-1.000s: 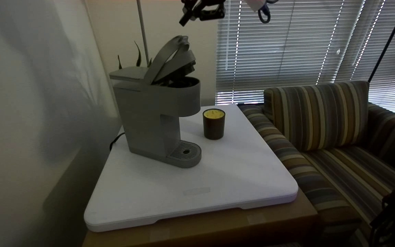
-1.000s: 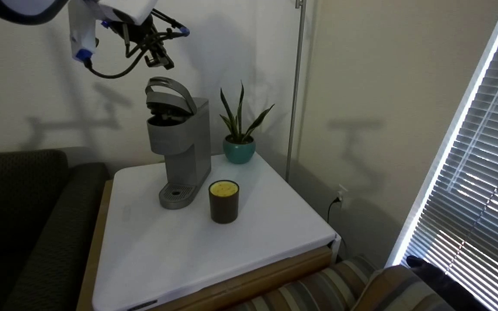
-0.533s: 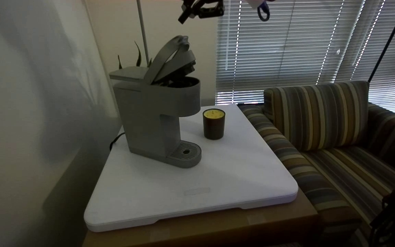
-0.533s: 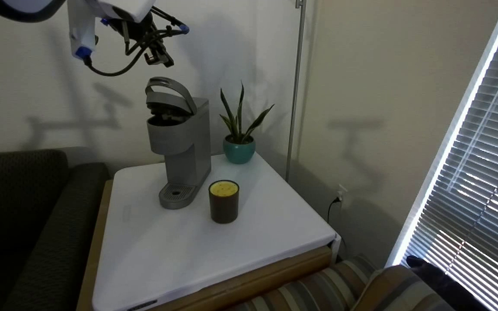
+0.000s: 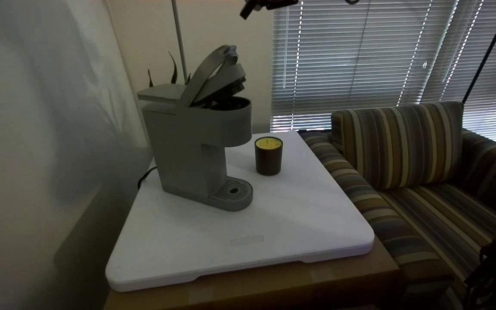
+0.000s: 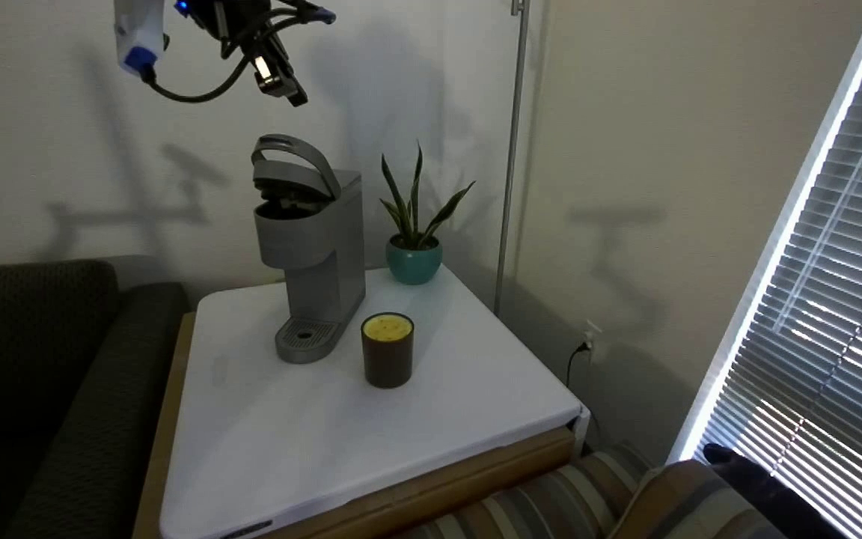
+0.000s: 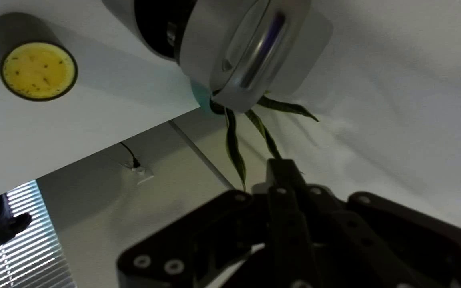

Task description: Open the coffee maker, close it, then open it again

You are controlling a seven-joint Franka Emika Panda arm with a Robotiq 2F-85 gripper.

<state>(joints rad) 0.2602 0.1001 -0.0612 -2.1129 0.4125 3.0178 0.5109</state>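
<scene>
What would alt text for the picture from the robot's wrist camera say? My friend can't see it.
A grey coffee maker with its lid tipped partly up, cut off by the top edge. The robot's closed black gripper shows at the bottom, not touching it. At upper left, a dark cup, yellow inside, stands on a white tabletop.

I look down on a white tabletop (image 5: 308,224) with rounded corners, set on a brown base (image 5: 274,282). Directly on it I see the coffee maker (image 6: 311,258), standing upright; a dark cup (image 6: 388,363), yellow at its top, upright near the drip base without touching it; and a teal plant pot (image 6: 414,266) near a corner. I also make out a faint rectangular patch (image 5: 247,240) by one edge
</scene>
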